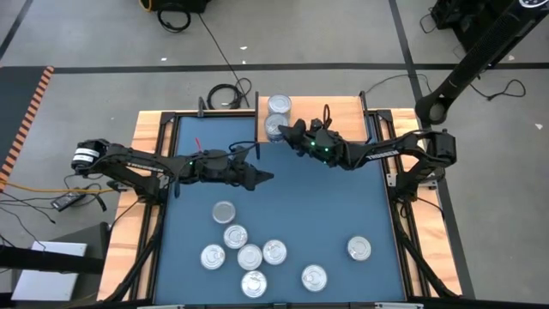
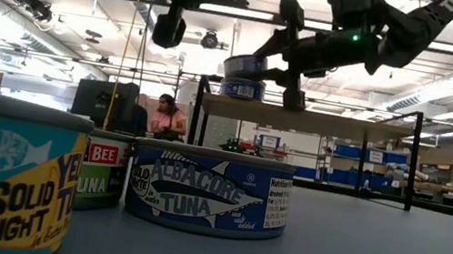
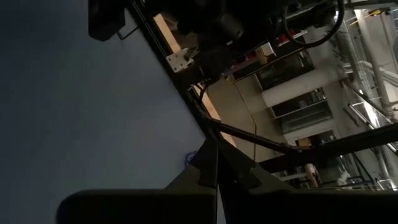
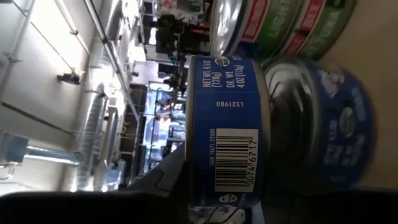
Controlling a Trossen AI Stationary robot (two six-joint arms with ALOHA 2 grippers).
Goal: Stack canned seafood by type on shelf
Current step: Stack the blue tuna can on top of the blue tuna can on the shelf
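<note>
My right gripper point(image 1: 286, 135) is at the shelf point(image 1: 343, 112) on the far edge of the table point(image 1: 326, 206), fingers clamped on a blue-labelled tin point(image 4: 227, 130). I hold it just above another blue tin point(image 4: 323, 124) that sits on the shelf; I cannot tell whether the two touch. Green and red labelled tins point(image 4: 280, 25) are stacked beside it on the shelf. My left gripper point(image 1: 264, 178) hangs over the middle of the table with its fingers pressed together, holding nothing. Eight more tins point(image 1: 250, 256) lie loose on the near half of the blue table, silver lids up, one point(image 1: 359, 249) well apart to the right. A person point(image 2: 168, 119) sits in the room beyond the table
</note>
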